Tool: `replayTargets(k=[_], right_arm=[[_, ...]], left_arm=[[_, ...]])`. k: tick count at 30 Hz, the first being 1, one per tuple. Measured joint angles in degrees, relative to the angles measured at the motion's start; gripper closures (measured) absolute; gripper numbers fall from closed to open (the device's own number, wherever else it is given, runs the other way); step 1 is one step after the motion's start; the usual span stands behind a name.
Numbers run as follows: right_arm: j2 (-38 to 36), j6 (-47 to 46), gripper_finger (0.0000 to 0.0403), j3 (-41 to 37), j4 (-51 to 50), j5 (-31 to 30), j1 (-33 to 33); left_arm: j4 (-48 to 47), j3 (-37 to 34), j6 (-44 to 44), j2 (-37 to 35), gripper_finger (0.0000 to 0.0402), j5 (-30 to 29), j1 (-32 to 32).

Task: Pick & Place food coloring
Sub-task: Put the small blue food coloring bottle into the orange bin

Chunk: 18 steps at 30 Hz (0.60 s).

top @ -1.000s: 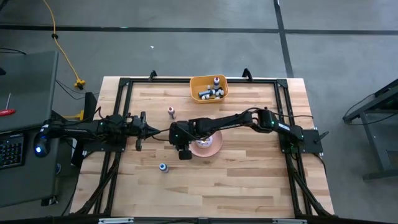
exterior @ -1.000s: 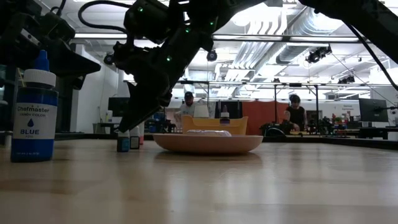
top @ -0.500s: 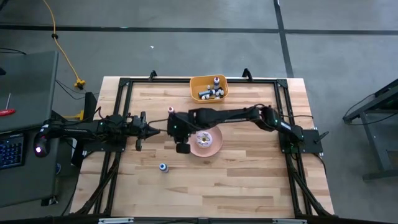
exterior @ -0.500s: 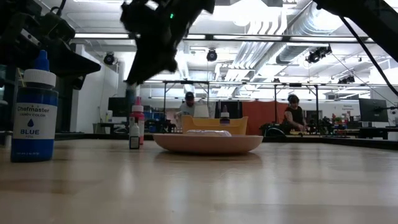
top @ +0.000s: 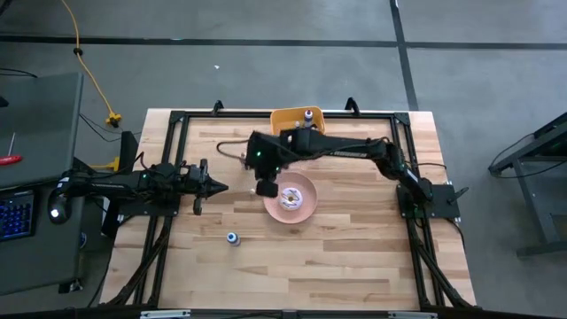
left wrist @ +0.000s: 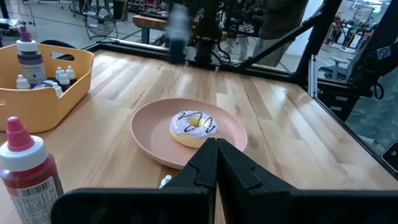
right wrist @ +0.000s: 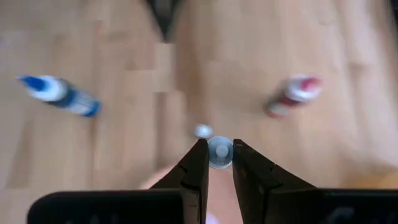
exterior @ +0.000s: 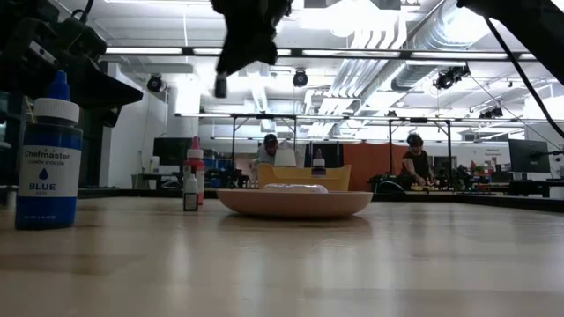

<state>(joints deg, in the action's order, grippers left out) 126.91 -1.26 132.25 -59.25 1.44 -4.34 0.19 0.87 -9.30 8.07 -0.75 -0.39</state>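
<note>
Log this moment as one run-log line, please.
right hand: shut on tiny grey-capped bottle, raised above table | left hand: shut, waiting | orange plastic bin: holds bottles

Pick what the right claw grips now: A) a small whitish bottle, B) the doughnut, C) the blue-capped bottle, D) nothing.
A: in the right wrist view the right claw pinches a small whitish bottle, lifted off the table.

One tiny whitish bottle [right wrist: 219, 152] hangs pinched in the right claw [right wrist: 217, 163], while the blue-capped bottle [top: 232, 237], red-capped bottle [left wrist: 28, 171] and another tiny bottle [exterior: 190, 191] stand upright on the worktop [top: 354, 257].
</note>
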Motion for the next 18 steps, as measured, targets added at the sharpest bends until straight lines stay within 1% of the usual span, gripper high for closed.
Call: replayTargets(k=[6, 10, 18], right_arm=[[-2.78, 2.81, 0.0354, -0.05, -4.31, -4.99, -4.02], [-3.71, 4.29, 0.0353, -0.05, -4.94, -7.21, -7.61], [-3.59, 7.57, 0.0353, -0.05, -4.25, -7.74, -14.84]], left_arm=[[0.0, 0.02, -0.01, -0.02, 0.0401, 0.06, -0.01], [0.0, 0.02, -0.01, -0.01, 0.0401, 0.04, -0.01], [0.0, 0.02, -0.01, -0.02, 0.0401, 0.06, 0.0]])
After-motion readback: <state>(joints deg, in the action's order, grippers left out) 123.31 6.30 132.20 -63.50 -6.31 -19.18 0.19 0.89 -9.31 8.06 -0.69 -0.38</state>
